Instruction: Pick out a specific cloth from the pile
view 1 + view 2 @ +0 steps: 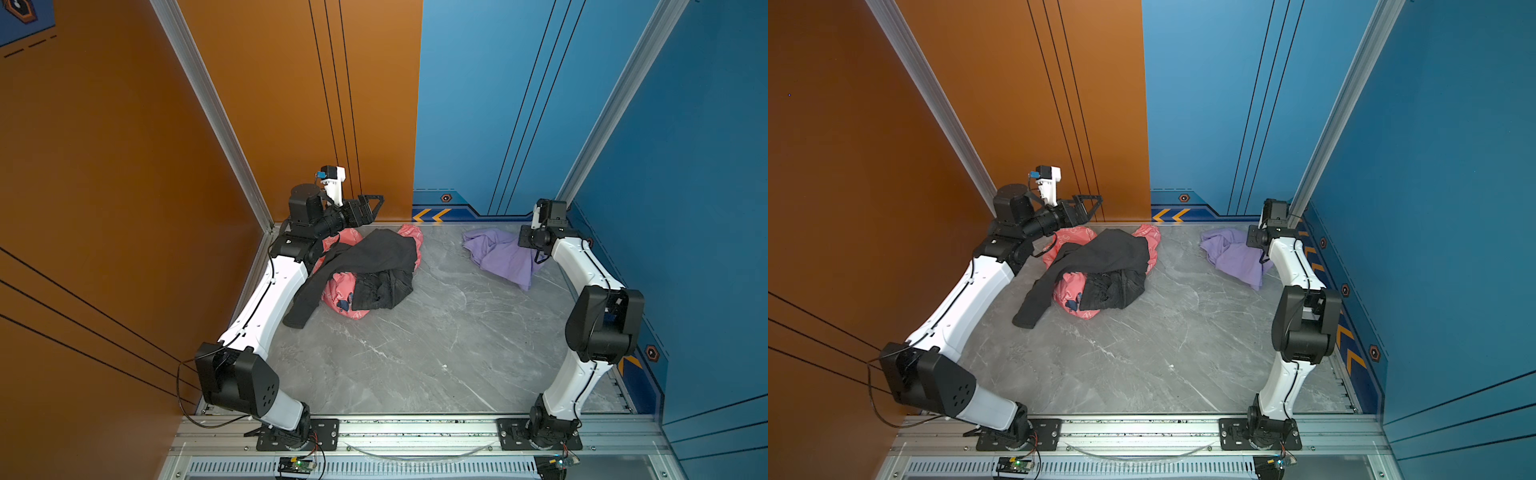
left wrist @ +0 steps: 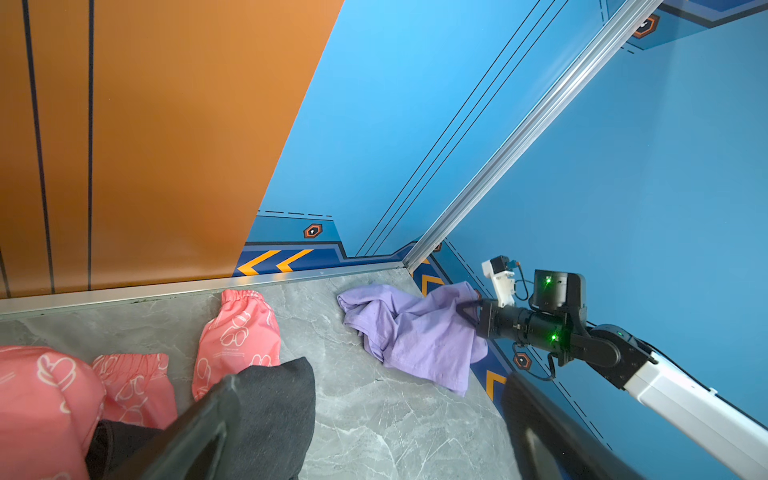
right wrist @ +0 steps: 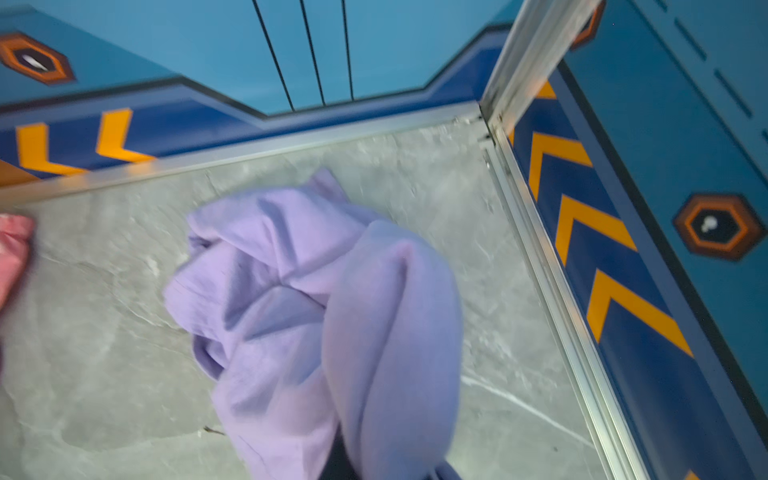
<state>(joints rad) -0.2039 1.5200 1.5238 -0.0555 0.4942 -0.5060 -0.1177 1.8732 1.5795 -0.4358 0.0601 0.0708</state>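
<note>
Gripping lavender cloth (image 2: 415,332), right hand (image 2: 467,311) clenched; left hand (image 1: 371,206) spread wide, touching nothing, near pile (image 1: 365,266).

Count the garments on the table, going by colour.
3. The lavender cloth sits apart near the far right corner; the black garment is draped over the salmon-pink printed garment at far left. Others may be hidden underneath.

Left pincer (image 1: 371,209) gapes; right pincer (image 2: 465,309) seemingly clamped.
</note>
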